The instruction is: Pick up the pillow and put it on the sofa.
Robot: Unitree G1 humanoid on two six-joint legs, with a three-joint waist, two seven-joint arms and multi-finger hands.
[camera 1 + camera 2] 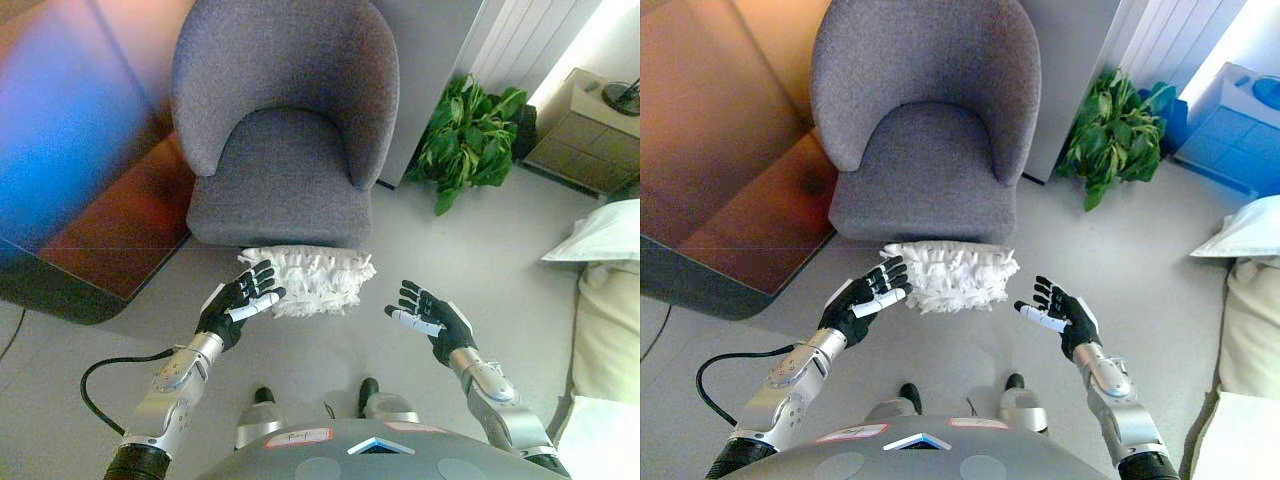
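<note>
Left hand point(238, 305): you are seeing it with fingers spread, holding nothing, hovering above the pillow's left end.
Right hand point(428, 317): fingers are spreading wide, empty, hovering apart from the pillow's right end.
Pillow point(315, 279): white, ruffled, lying on the floor point(470, 250) against the sofa's point(285, 120) front edge, long axis running left-right.

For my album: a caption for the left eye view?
Open hands flank a white ruffled pillow before the grey armchair.
</note>
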